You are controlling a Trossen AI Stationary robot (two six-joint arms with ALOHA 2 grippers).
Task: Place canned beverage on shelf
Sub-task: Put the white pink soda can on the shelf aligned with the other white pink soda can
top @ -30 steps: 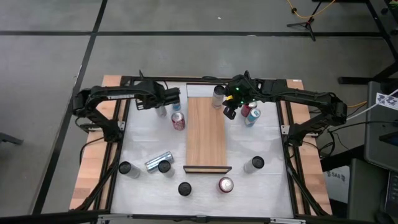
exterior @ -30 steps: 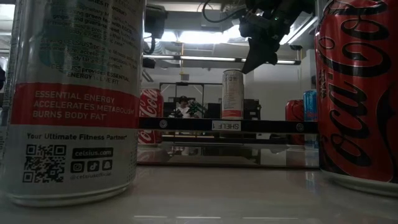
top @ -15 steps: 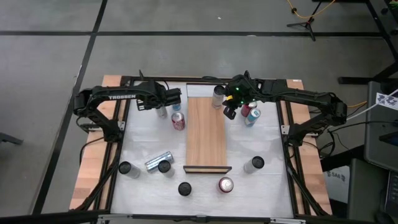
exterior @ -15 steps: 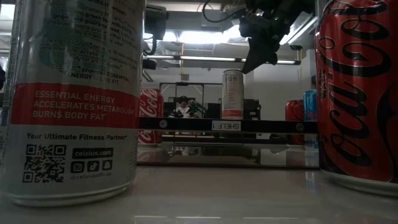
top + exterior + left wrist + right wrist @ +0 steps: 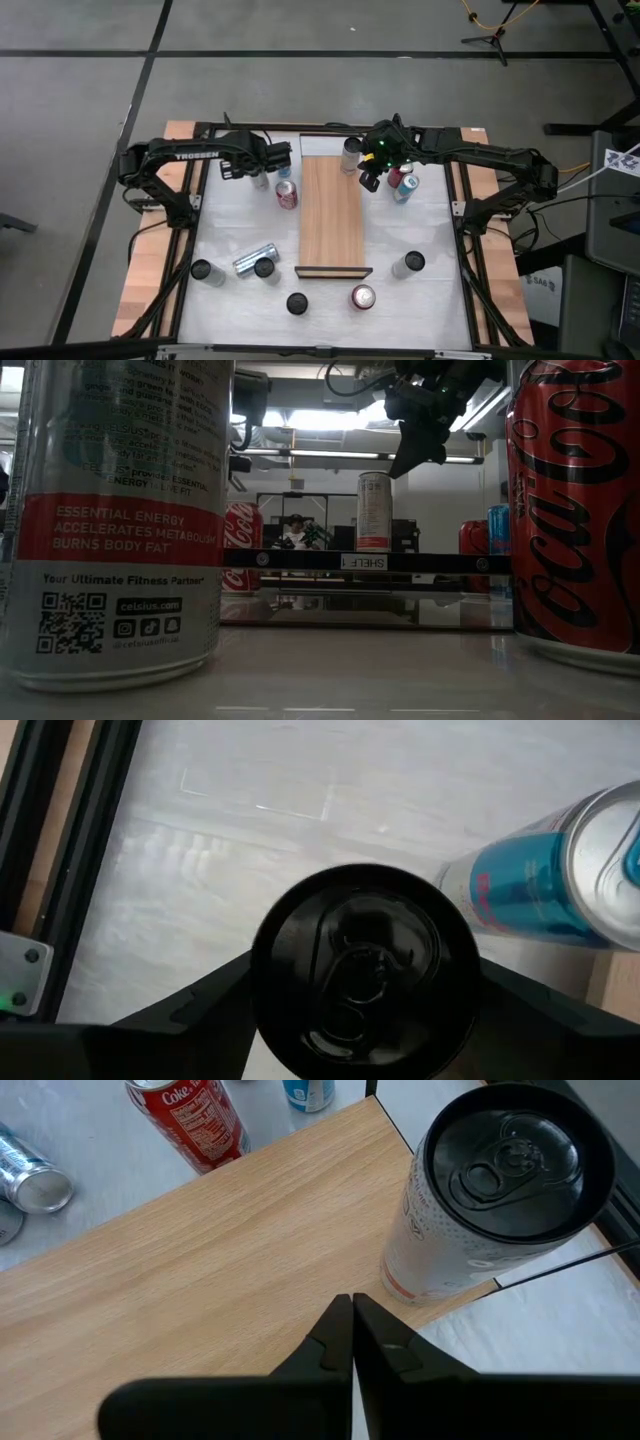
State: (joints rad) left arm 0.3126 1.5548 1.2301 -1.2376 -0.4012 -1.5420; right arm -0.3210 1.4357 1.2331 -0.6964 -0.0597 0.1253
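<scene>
The shelf (image 5: pixel 332 220) is a light-brown plank lying down the middle of the table. A silver can with a black top (image 5: pixel 351 152) stands upright on the shelf's far right corner (image 5: pixel 490 1210). My right gripper (image 5: pixel 352 1305) hangs shut above the shelf beside that can, touching nothing (image 5: pixel 410 460). My left gripper (image 5: pixel 262 175) points down over a black-topped can (image 5: pixel 365 985) that stands on the table left of the shelf, one finger on each side. A blue can (image 5: pixel 545 880) stands close by. My left gripper has its fingers (image 5: pixel 200 1010) at the two opposite sides of the black-topped can's upper wall (image 5: pixel 265 970), coming steeply from above. The can's own top hides where they meet the wall, so I cannot tell whether they touch it. The can stands upright on the table.
A red cola can (image 5: pixel 286 193) stands by the shelf's left edge. A red and a blue can (image 5: pixel 403 183) stand right of my right gripper. Near the front are upright cans (image 5: pixel 408 264), (image 5: pixel 362 297), (image 5: pixel 297 303), (image 5: pixel 203 270) and a can lying down (image 5: pixel 250 261).
</scene>
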